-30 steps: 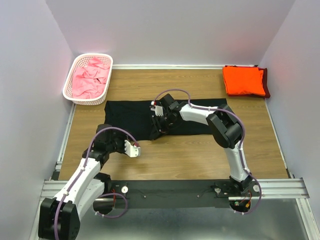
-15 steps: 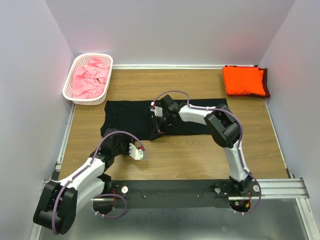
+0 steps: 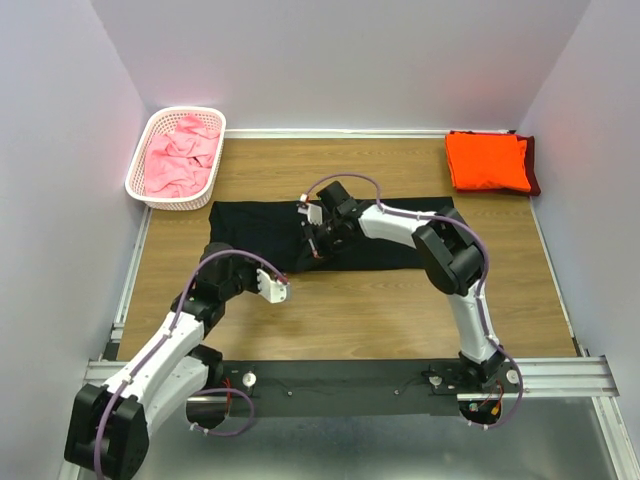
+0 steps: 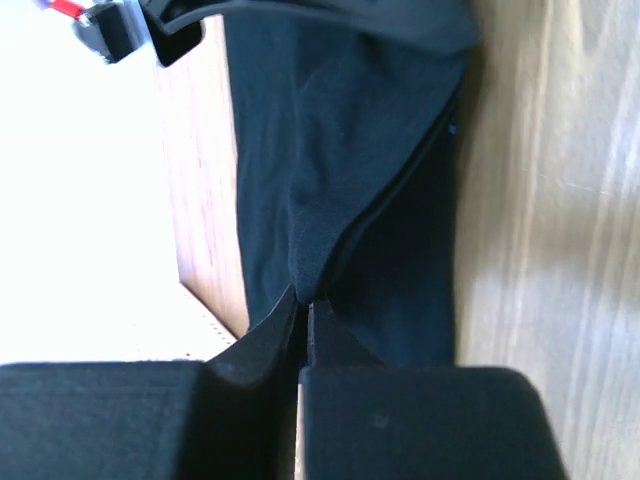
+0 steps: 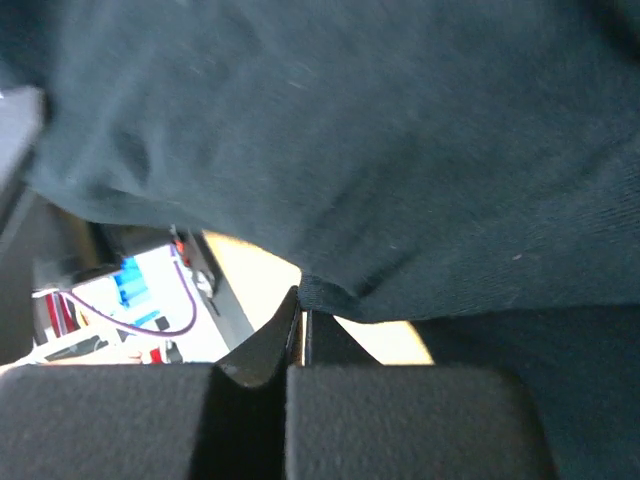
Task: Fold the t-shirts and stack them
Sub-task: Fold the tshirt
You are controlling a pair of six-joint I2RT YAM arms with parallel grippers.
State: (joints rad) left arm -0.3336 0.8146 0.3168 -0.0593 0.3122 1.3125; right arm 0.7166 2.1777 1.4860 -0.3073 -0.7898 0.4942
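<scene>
T-shirt (image 3: 245,228), black: near edge pinched between the tips of closed left gripper (image 4: 303,308) and closed right gripper (image 5: 300,300), likely for folding over.

Soft even light from overhead; wrist views close, partly blown-out white, foreground blurred.

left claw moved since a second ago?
Yes. The left claw has shifted away from the black base rail, up to the near hem of the flat black cloth t-shirt, and now pinches it.
</scene>
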